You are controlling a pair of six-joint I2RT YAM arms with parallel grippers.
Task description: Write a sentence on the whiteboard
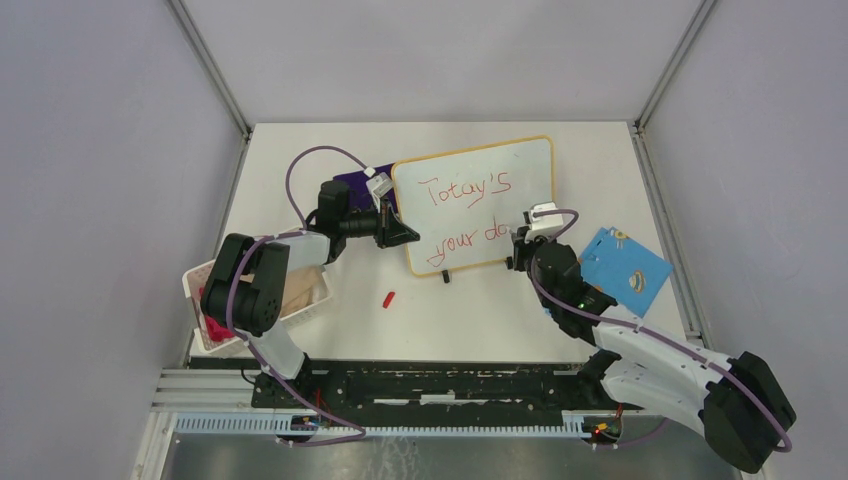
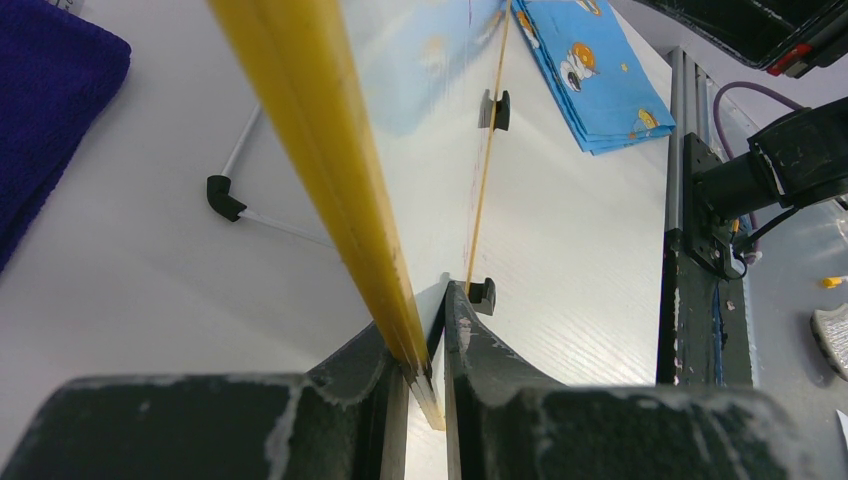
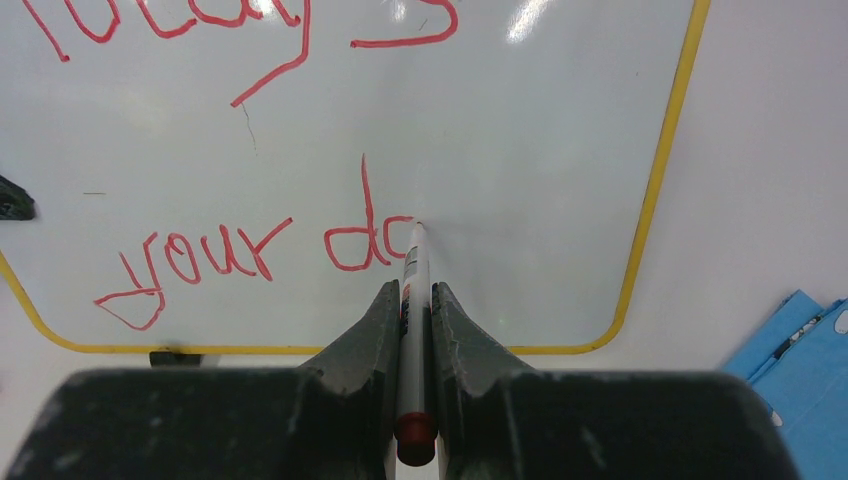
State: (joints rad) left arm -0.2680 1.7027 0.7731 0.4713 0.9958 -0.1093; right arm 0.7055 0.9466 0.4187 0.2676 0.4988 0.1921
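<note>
The whiteboard [image 1: 520, 165] stands tilted at mid-table, yellow frame, two black feet. The sentence [image 1: 465, 190] in red reads "Totay's" above "your do", the last letter part-drawn; it also shows in the right wrist view [image 3: 200, 255]. My left gripper [image 1: 398, 232] is shut on the whiteboard's left edge; in the left wrist view [image 2: 428, 345] the yellow frame [image 2: 330, 150] sits between the jaws. My right gripper [image 1: 518, 248] is shut on a white marker [image 3: 412, 300] with a red end, its tip touching the whiteboard [image 3: 560, 150] at the last letter.
A red marker cap [image 1: 389, 297] lies on the table in front of the board. A folded blue cloth [image 1: 625, 266] lies at the right, also in the left wrist view [image 2: 590, 70]. A purple cloth [image 1: 355, 183] is behind the left gripper. A white basket [image 1: 300, 290] sits at the left.
</note>
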